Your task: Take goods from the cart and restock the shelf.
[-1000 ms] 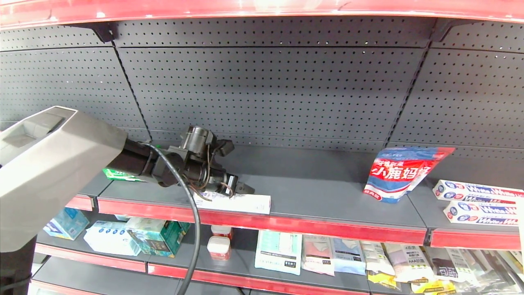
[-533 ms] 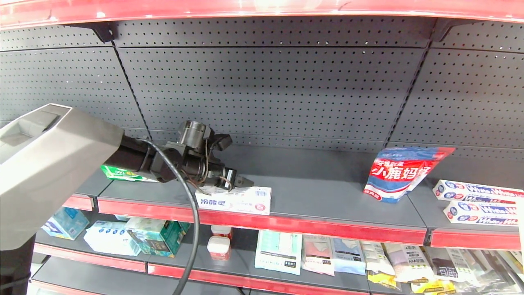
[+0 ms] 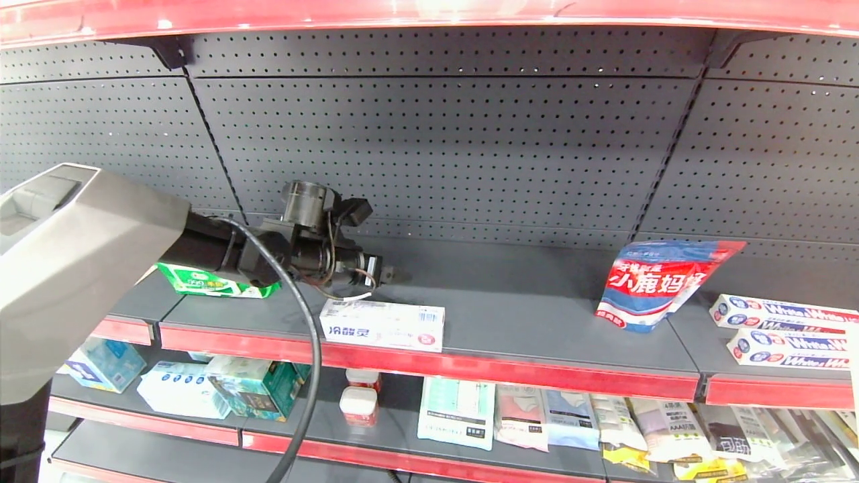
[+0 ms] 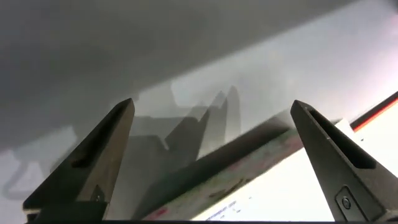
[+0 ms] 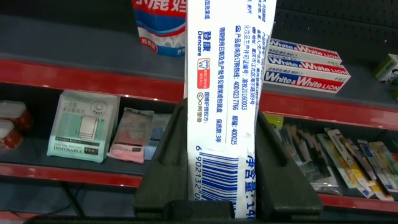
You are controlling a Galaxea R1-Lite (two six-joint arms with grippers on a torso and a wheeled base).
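A white toothpaste box [image 3: 382,325] lies flat along the front edge of the grey shelf [image 3: 523,302]. Just above and behind it hangs my left gripper [image 3: 396,274], open and apart from the box. In the left wrist view the two fingers of the left gripper [image 4: 211,104] stand wide apart, with the box [image 4: 261,180] below them. My right gripper [image 5: 222,115] is shut on a second long white toothpaste box [image 5: 227,62], held upright in front of the shelves.
A green pack [image 3: 215,285] lies on the shelf behind the left arm. At the right stand a blue-red pouch [image 3: 661,282] and stacked toothpaste boxes [image 3: 785,329]. The lower shelf holds several packets. Grey shelf space lies between the box and the pouch.
My left gripper has let go of the toothpaste box and lifted up and back from it. The box now rests on the shelf's front edge.
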